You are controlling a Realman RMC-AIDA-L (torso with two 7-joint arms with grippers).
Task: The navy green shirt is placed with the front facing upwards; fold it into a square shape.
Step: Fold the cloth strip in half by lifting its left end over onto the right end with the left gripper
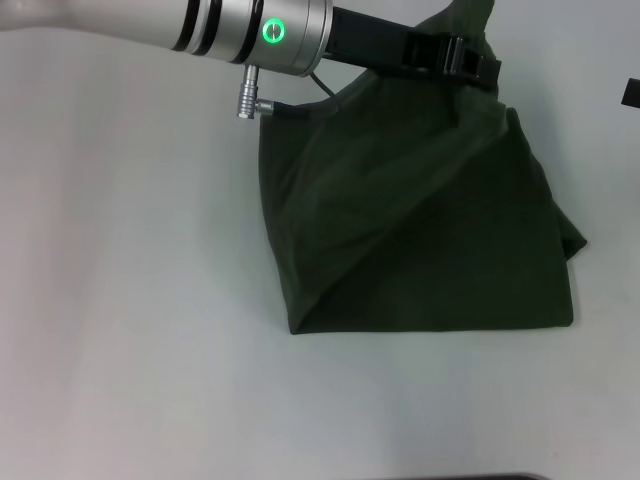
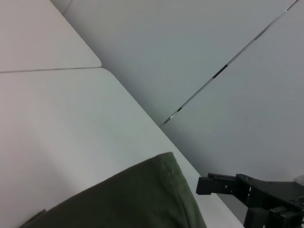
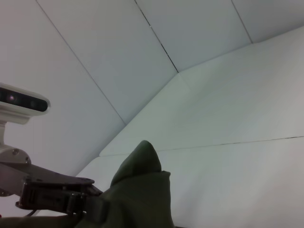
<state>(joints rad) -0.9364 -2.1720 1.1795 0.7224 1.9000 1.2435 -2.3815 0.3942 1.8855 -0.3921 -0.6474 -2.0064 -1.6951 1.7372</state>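
The navy green shirt [image 1: 420, 240] lies on the white table [image 1: 130, 300] as a plain dark green fold, with no letters showing. Its far edge is pulled up into a peak. My left arm reaches across the top of the head view, and my left gripper [image 1: 478, 62] is shut on that raised edge. The right wrist view shows the same gripper [image 3: 78, 199] against the lifted cloth [image 3: 140, 190]. A rounded corner of the cloth [image 2: 142, 194] fills the near part of the left wrist view. My right gripper [image 2: 223, 185] hangs off to the side of the shirt, and only a black tip [image 1: 632, 92] of it shows at the head view's right edge.
The white table runs wide to the left of and in front of the shirt. A seam between two tabletops [image 3: 228, 141] and the table's far edge [image 2: 137, 107] show in the wrist views. Grey wall panels [image 2: 199, 52] stand behind.
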